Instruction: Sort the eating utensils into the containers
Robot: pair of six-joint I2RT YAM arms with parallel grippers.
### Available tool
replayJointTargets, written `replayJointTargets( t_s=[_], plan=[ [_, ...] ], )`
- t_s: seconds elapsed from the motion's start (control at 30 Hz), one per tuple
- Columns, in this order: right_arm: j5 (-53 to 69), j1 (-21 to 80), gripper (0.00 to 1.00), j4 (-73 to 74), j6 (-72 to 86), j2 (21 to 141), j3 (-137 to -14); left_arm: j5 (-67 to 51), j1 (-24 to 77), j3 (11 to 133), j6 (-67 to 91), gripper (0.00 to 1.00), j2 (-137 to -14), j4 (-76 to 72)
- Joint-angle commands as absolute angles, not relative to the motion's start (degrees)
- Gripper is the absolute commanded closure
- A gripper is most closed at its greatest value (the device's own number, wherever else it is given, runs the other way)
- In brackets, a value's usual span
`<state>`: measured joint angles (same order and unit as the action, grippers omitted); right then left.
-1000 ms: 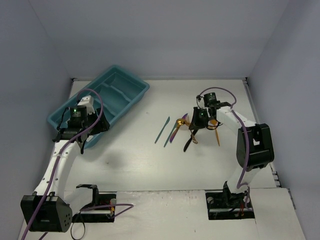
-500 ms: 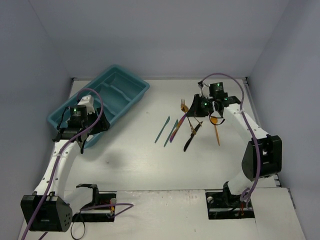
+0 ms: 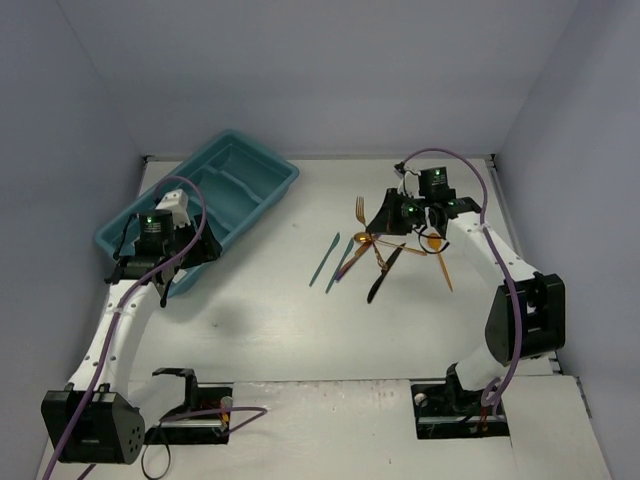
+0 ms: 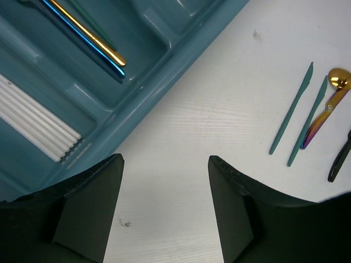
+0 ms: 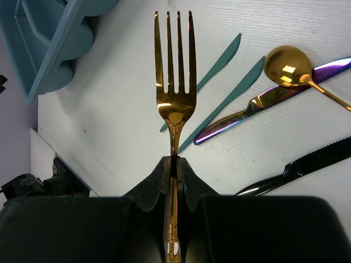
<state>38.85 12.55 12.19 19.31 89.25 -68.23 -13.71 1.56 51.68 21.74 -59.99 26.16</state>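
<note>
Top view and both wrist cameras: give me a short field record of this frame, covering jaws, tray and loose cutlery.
left jaws: open, empty, beside the tray
right jaws: shut on gold fork, tines pointing away from the wrist
in tray: gold handle, blue handle, white sticks
on table: two teal knives, gold spoon, purple knife, black knife, another gold piece

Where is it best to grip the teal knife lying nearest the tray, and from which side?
Probably at mid-length of the teal knife, coming straight down and closing across its narrow width. It lies flat, with bare table either side; the second teal knife is close.
</note>
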Motion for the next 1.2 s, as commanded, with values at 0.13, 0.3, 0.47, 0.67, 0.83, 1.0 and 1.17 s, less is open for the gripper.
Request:
replayJointTargets(
  t_s=[0.13,0.3,0.47,0.67,0.83,1.0,1.17],
  plan=[
    [29.29,24.25,1.00,8.43,15.18,86.09,-70.82,-17.01,12.72,52.96,37.84,0.40,-56.73,13.23],
    [22.07,30.14,1.00,4.63,14.71,83.07,-70.42,-9.75,25.37,56.53,43.69,0.40,-59.27,7.76],
    [20.65,34.19,1.00,2.85,14.75,80.90,-70.40,-5.33,31.71,63.34,39.47,0.40,-65.89,7.00],
    [20.00,36.39,1.00,1.99,15.15,79.76,-70.10,-3.78,36.57,68.65,33.42,0.40,-72.32,7.64],
    [18.26,36.99,1.00,1.36,15.35,78.68,-69.82,-0.89,38.79,69.09,37.36,0.41,-73.89,9.34],
    [14.17,37.18,1.00,0.68,17.41,78.03,-69.52,3.04,40.68,65.53,45.22,0.43,-71.73,8.74],
    [7.83,37.18,1.00,0.62,21.66,77.83,-69.57,8.33,44.38,59.90,49.66,0.49,-66.11,5.20]
  ],
)
